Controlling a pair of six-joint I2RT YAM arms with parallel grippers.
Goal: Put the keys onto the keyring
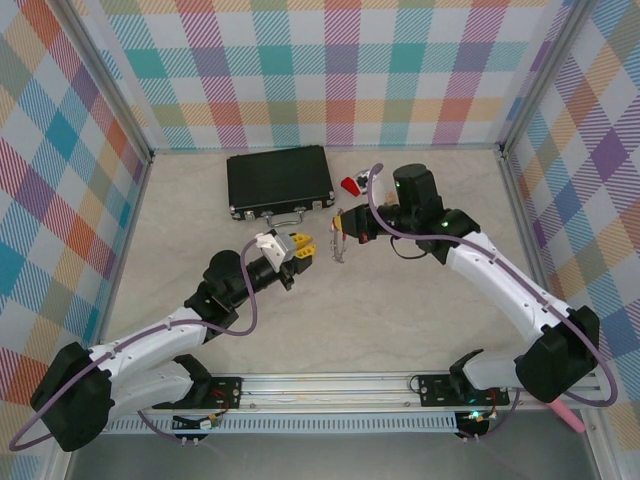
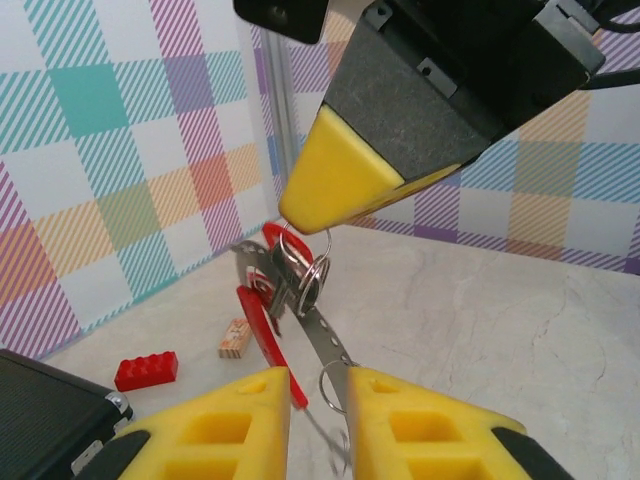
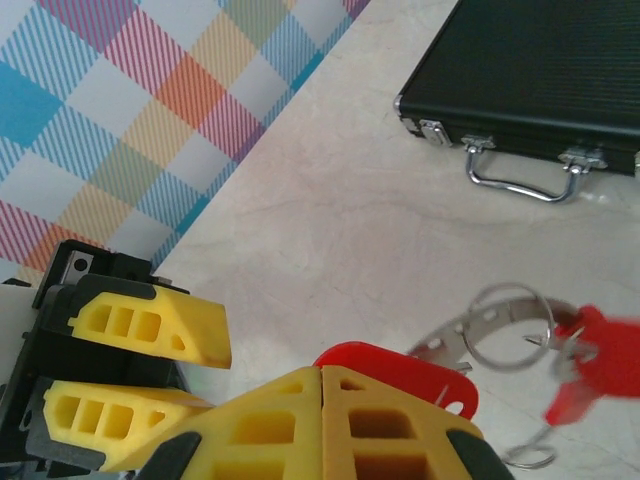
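Above open tabletop (image 1: 400, 320) by the case (image 1: 278, 182) — right hand (image 3: 320, 375) clenched on keyring (image 3: 400, 365), left hand (image 2: 318, 380) released alongside.

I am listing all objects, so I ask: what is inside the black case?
Only the outside shows: the black case lies shut, with its silver handle on the near side. Whatever is inside is covered, so it cannot be told.

Bright, even light, faint shadows; the keys (image 3: 592, 362) look blurred.
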